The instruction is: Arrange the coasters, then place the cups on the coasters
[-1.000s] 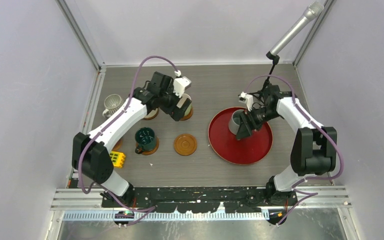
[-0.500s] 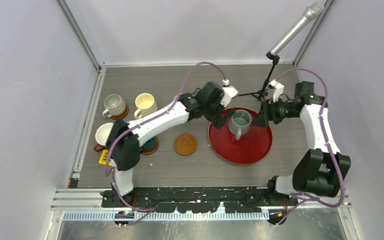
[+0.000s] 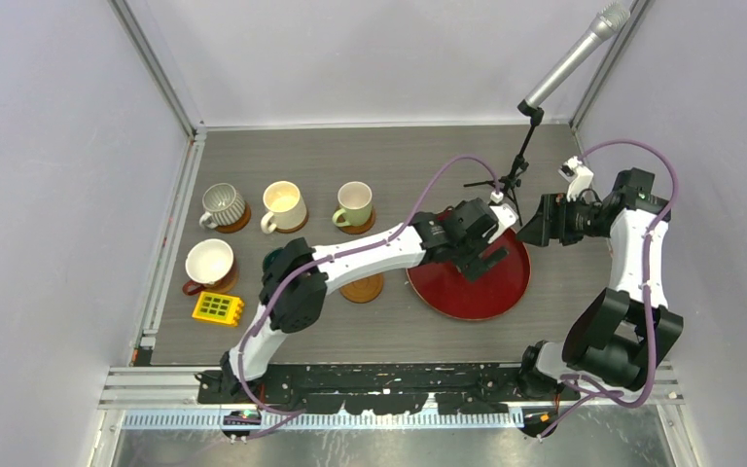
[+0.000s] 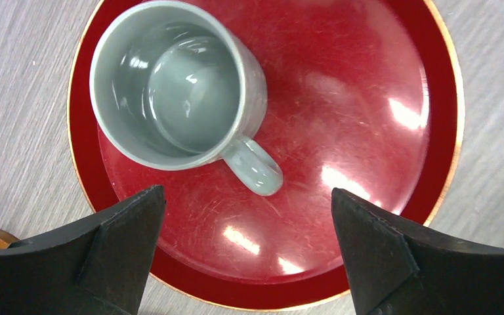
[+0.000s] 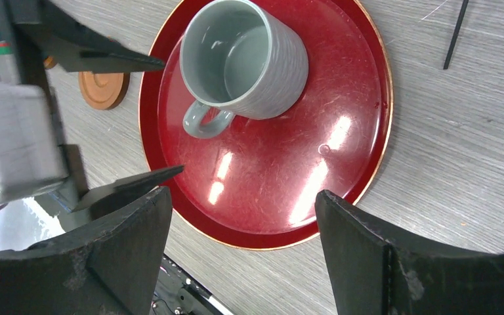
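Well left of the red tray (image 3: 491, 297), the ribbed mug (image 3: 222, 202), white mug (image 3: 208, 261), cream mug (image 3: 283, 200) and pale green mug (image 3: 354, 201) sit on coasters (image 3: 238, 225). A bare coaster (image 3: 365, 288) lies just beside the tray's left rim. The grey-blue mug (image 4: 177, 85) stands upright on the tray, near its rim. The left gripper (image 4: 244, 200) hovers above it, spread wide and empty. The right gripper (image 5: 243, 197), off the tray's right side, gapes empty too.

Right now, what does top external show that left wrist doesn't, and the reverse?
Top external only: four cups on coasters at the left, the yellow block, the right claw right of the red tray. Left wrist only: the grey-blue mug, upright and empty on the tray, hidden from above by the left arm. Both: the red tray and the open left claw above it.
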